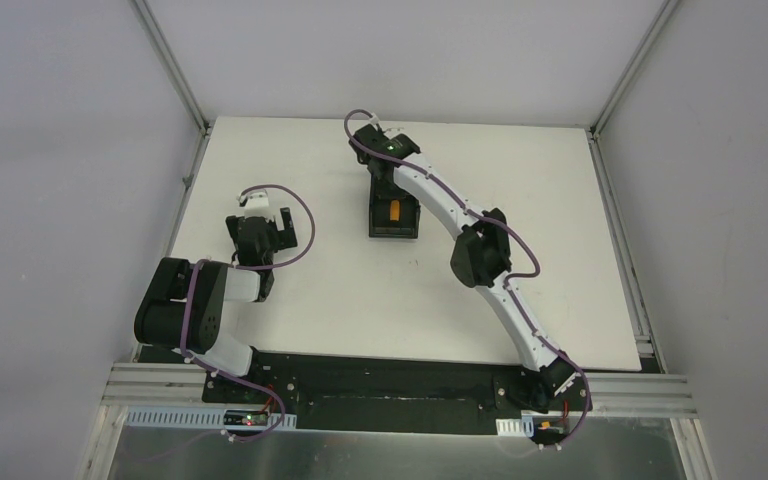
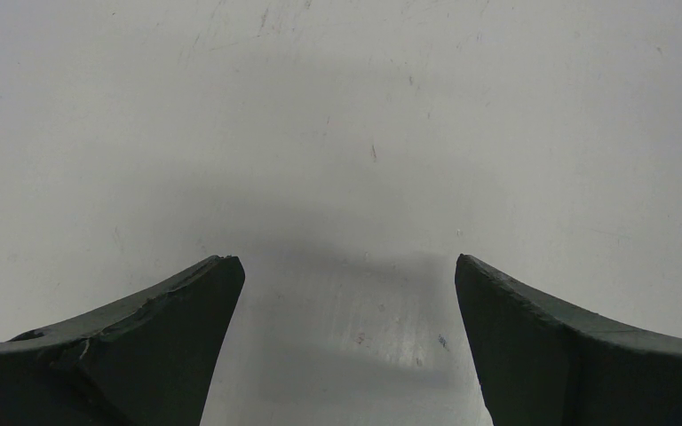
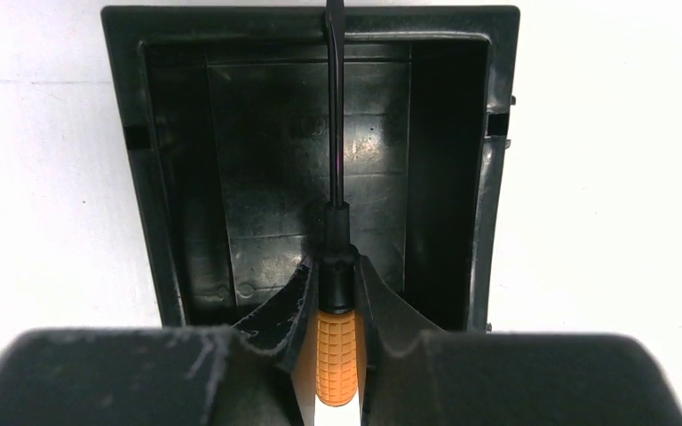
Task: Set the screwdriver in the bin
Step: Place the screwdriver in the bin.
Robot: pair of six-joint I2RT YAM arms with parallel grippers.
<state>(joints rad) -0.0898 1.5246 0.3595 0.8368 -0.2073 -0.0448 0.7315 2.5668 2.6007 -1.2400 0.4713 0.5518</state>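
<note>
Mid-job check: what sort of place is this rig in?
Probably a lab test cell: a white table boxed in by blank grey panels on aluminium rails, with the right gripper holding the screwdriver over the bin.

- Your left arm (image 1: 200, 300) sits folded at lower left, its left gripper (image 2: 346, 266) spread wide.
- Your right arm (image 1: 430, 195) stretches to upper centre, its right gripper (image 3: 334, 266) pinching the screwdriver (image 3: 336, 355).

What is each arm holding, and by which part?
Right gripper: the screwdriver, by the collar end of its orange handle, over the bin. Left gripper: nothing.
</note>
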